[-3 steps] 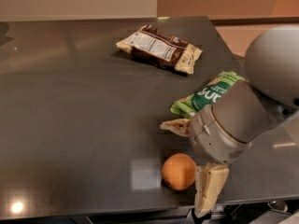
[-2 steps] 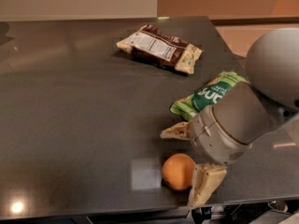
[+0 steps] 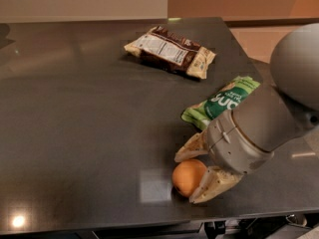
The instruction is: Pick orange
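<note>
Camera view: gripper (image 3: pixel 193 176) closing around the round orange (image 3: pixel 187 177), which has no long axis.

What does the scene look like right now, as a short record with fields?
surface: dark tabletop
target: orange, near the front edge
gripper: gripper low at the orange, closing, fingers on either side of it
contact: cannot tell
other items: green snack bag behind the gripper; brown snack bag farther back

Matt-peeled orange (image 3: pixel 188 176) between the tool (image 3: pixel 194 177)'s fingers, on glossy tabletop (image 3: pixel 84 133).
</note>
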You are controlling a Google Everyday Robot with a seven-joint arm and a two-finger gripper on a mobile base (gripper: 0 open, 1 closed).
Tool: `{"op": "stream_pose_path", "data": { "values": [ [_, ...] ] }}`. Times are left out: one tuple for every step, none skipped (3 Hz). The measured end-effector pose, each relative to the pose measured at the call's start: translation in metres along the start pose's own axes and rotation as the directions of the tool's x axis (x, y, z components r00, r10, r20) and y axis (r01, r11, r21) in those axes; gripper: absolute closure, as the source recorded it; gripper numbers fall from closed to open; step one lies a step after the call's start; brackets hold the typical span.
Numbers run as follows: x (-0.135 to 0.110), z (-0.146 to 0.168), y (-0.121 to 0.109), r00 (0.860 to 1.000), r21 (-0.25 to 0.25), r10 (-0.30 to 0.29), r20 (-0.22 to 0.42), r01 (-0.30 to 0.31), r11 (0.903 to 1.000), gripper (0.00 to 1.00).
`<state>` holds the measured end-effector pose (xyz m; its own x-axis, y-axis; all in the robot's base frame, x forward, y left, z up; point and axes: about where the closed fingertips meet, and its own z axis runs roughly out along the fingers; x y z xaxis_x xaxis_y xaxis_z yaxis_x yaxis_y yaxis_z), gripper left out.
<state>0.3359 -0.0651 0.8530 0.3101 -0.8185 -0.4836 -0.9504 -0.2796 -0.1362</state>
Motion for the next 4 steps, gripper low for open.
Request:
{"op": "stream_pose_path", "data": {
  "values": [
    [-0.008, -0.015, -0.007, 1.000, 0.008, 0.017, 0.014, -0.017, 0.9998, 0.88],
    [-0.020, -0.037, -0.023, 0.999, 0.012, 0.040, 0.029, -0.041, 0.9991, 1.00],
    [-0.031, -0.061, -0.038, 0.996, 0.001, 0.071, 0.053, -0.071, 0.9975, 1.00],
    [-0.057, -0.105, -0.054, 0.992, -0.007, 0.085, 0.093, -0.085, 0.9964, 1.00]
  ]
}}
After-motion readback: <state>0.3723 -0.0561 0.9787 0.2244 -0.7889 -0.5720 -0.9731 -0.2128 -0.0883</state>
